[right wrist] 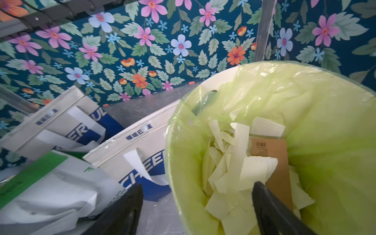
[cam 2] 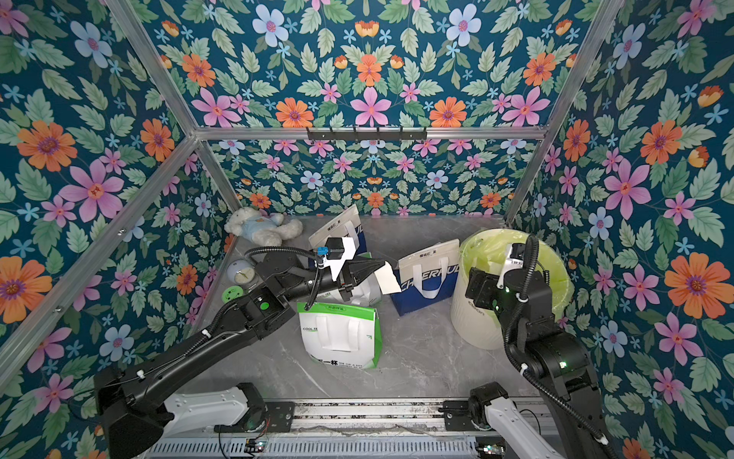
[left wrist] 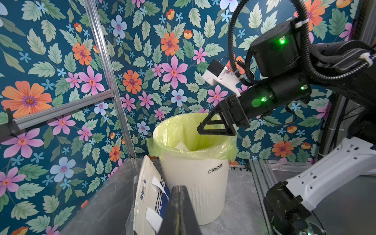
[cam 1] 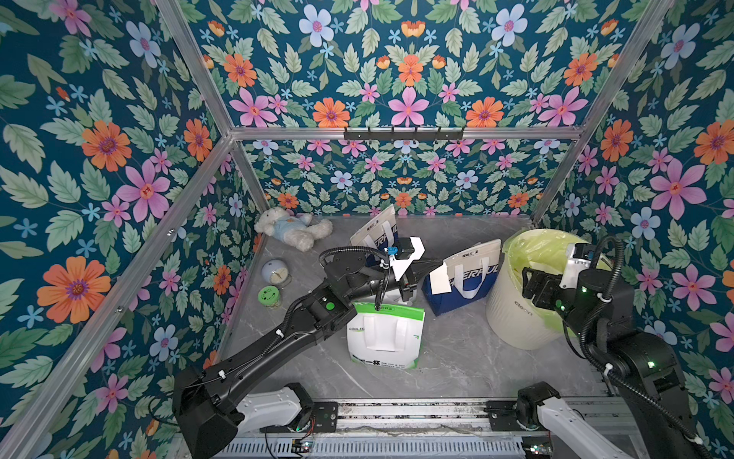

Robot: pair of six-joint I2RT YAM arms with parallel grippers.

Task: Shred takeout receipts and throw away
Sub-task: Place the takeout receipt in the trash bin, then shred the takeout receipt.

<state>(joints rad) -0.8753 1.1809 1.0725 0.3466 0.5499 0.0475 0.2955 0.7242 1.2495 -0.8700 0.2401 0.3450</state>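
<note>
My left gripper (cam 1: 436, 265) (cam 2: 382, 265) hangs above the table's middle, shut on a torn white piece of takeout receipt (cam 1: 440, 280) (cam 2: 388, 281) that dangles below its tips. In the left wrist view its jaws (left wrist: 179, 189) are pressed together with only a thin paper edge between them. My right gripper (right wrist: 197, 186) (left wrist: 203, 130) is open over the near rim of the cream bin (cam 1: 516, 322) (cam 2: 472, 322) (left wrist: 195, 183) with a yellow-green liner (right wrist: 305, 105), and nothing sits between its fingers. Several white torn receipt strips (right wrist: 234, 162) lie inside the bin.
A brown card (right wrist: 272, 154) lies in the bin. Two white-and-blue bags (cam 1: 464, 278) (cam 1: 377, 230) and a white-and-green bag (cam 1: 385, 337) are on the grey table. At the back left are a teddy bear (cam 1: 290, 230) and two small jars (cam 1: 276, 272) (cam 1: 270, 296).
</note>
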